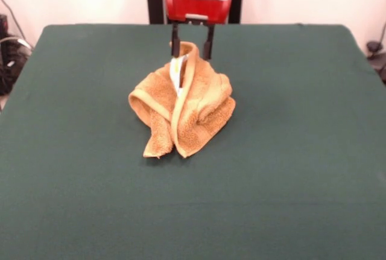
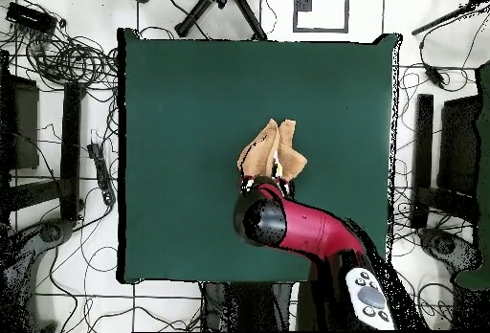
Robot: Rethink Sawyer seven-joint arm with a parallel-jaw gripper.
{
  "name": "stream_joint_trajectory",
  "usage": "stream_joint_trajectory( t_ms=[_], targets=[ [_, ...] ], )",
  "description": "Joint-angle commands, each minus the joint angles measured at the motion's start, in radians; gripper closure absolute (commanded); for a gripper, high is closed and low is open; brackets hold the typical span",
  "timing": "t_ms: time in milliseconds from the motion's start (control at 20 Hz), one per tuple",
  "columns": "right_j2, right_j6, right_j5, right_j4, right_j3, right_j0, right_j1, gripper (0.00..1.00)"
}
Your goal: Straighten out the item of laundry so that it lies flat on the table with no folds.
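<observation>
The red and black robot gripper [image 1: 192, 47] hangs over the middle of the big dark green felt table [image 1: 301, 169]. Its two black fingers [image 1: 175, 46] stand one on each side of the top edge of the small orange-tan fluffy terry towel [image 1: 184, 106]. They are wide apart and do not pinch that raised edge.

I think the step now is to lift and spread the towel. To do it well, the gripper should hold just one layer at a corner or edge, not a thick bunch. It should pull slowly to one side and stay low, so the cloth slides open and does not flop back on itself. If the hold is loose, the edge may slip out.

The towel is bunched up like a little tent. Its top edge sticks up between the fingers, and the rest droops down in soft folds onto the table. A lighter woven band runs along the folded edges. A small white and yellow tag [image 1: 176, 74] shows in the gap near the top. From above, the towel [image 2: 272, 152] looks like two pointed flaps close together, near the table's middle. It is far from flat.
</observation>
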Motion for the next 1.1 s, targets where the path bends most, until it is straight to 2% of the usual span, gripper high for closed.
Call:
stream_joint_trajectory(
  t_ms=[50,100,300,350,400,450,600,700,850,1100],
  targets=[
    [0.045,0.155,-0.046,-0.032,0.025,0.035,0.063,0.0],
    [0.042,0.157,-0.041,-0.027,0.023,0.039,0.061,1.0],
    [0.005,0.202,-0.026,0.011,0.03,0.076,0.05,1.0],
    [0.04,0.201,-0.014,0.018,0.044,0.052,0.045,1.0],
    [0.022,0.204,-0.021,0.018,0.034,0.069,0.046,1.0],
    [0.049,0.197,-0.013,0.018,0.046,0.048,0.042,1.0],
    [0.065,0.185,-0.024,0.005,0.054,0.039,0.037,1.0],
    [0.063,0.153,0.002,-0.007,0.022,0.027,0.036,1.0],
    [0.033,0.137,0.013,-0.022,0.001,0.046,0.033,1.0],
    [0.068,0.096,0.044,-0.044,0.024,0.01,-0.028,1.0]
  ],
)
